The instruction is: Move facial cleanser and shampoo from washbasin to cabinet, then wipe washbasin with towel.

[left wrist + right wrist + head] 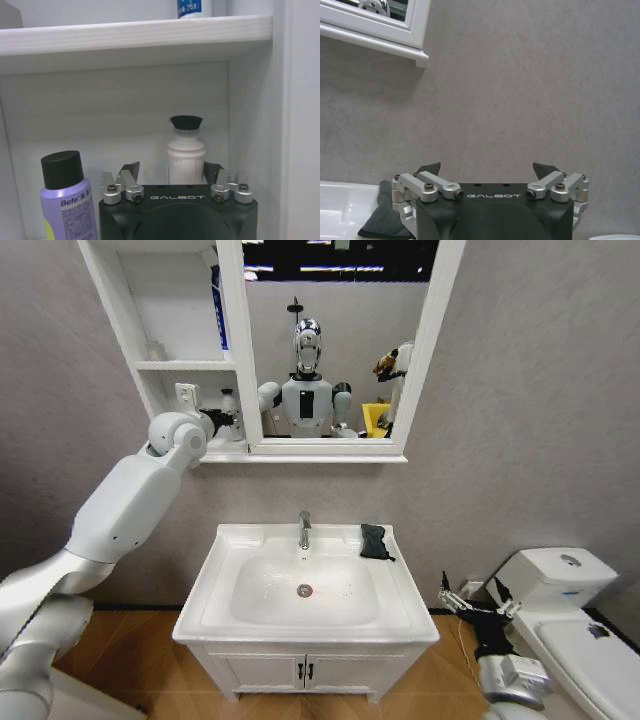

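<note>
Left gripper sits with its jaws spread wide on either side of the white bottle with the black cap, not squeezing it, on the lowest shelf of the cabinet at the upper left of the head view, so I'd pull straight back and level so a finger doesn't clip that bottle or the purple spray can beside it. That arm reaches up and in, wrist level. Right gripper hangs low at the lower right, jaws apart, and the towel lies on the back right rim of the washbasin.
</note>
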Tool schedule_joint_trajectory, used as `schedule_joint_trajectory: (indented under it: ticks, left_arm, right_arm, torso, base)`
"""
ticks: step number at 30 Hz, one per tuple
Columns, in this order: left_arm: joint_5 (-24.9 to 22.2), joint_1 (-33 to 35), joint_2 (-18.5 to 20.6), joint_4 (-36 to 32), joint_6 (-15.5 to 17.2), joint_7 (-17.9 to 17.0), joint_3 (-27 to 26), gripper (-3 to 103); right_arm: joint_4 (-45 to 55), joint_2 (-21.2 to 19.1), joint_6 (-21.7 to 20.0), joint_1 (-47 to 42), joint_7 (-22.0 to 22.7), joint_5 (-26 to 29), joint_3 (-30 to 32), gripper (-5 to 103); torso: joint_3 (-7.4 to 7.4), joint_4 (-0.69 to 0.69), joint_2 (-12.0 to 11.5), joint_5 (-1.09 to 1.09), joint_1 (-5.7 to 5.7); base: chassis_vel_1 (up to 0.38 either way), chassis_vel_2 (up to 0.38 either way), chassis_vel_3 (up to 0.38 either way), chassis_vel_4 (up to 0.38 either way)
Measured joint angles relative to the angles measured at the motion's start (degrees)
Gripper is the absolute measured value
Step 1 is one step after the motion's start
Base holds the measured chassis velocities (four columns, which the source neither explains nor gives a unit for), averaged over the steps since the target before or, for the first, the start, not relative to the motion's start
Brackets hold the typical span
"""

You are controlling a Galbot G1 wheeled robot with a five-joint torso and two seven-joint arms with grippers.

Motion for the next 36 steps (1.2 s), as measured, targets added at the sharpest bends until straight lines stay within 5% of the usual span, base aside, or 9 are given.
schedule_joint_trajectory:
  ticks: [7,14,22,25,28,29,32,33,36]
  left_arm:
    - [-0.49,2.37,3.57,-6.23,0.03,-0.42,-4.17,98]
    - [-2.73,9.74,9.26,-18.8,0.33,-3.44,-9.69,100]
    - [1.44,38.63,16.17,-39.34,-5.23,-5.42,-27.11,100]
    - [4.28,50.63,14.2,-44.57,-5.64,-5.47,-33.43,100]
    - [17.48,71.95,6.06,-50.43,-9.65,-0.17,-43.95,100]
    - [17.48,71.95,6.06,-50.43,-9.65,-0.17,-43.95,100]
    - [29.91,90.36,-4.65,-52.62,-16.1,8.91,-53.66,100]
    - [29.91,90.36,-4.65,-52.62,-16.1,8.91,-53.66,100]
    - [35.03,103.26,-12.9,-52.57,-23.87,19.67,-60.56,100]
  right_arm:
    - [-0.36,-0.27,-0.16,0.6,-0.07,-0.22,-0.7,100]
    - [-0.62,-0.26,-0.22,0.76,-0.19,-0.52,-1.58,100]
    - [0.41,-0.05,-0.88,0.68,-2.3,-0.78,-1.84,100]
    - [0.92,-0.29,-0.91,0.33,-2.37,-0.63,-1.84,100]
    - [1.84,-0.48,-0.6,-0.59,-2.39,-0.47,-1.99,100]
    - [1.84,-0.48,-0.6,-0.59,-2.39,-0.47,-1.99,100]
    - [3.14,-0.14,-0.28,-1.54,-2.43,-0.64,-2.67,100]
    - [3.14,-0.14,-0.28,-1.54,-2.43,-0.64,-2.67,100]
    - [4.28,0.45,-0.14,-2.31,-2.47,-1.2,-3.16,100]
  torso:
    - [0.0,0.01,0.0,0.0,0.0]
    - [-0.01,-0.01,0.0,-0.01,0.0]
    - [-0.02,0.0,0.01,0.01,-0.01]
    - [-0.02,-0.01,0.01,-0.01,-0.01]
    - [-0.01,-0.03,0.01,0.0,-0.01]
    - [-0.01,-0.03,0.01,0.0,-0.01]
    - [-0.01,0.06,0.01,-0.02,-0.02]
    - [-0.01,0.06,0.01,-0.02,-0.02]
    - [-0.02,-0.01,0.02,0.01,-0.03]
  base:
    - [0.0,0.0,0.0,0.0]
    - [0.0,0.0,0.0,0.0]
    - [0.0,0.0,0.0,0.0]
    - [0.0,0.0,0.0,0.0]
    - [0.0,0.0,0.0,0.0]
    - [0.0,0.0,0.0,0.0]
    - [0.0,0.0,0.0,0.0]
    - [0.0,0.0,0.0,0.0]
    - [0.0,0.0,0.0,0.0]
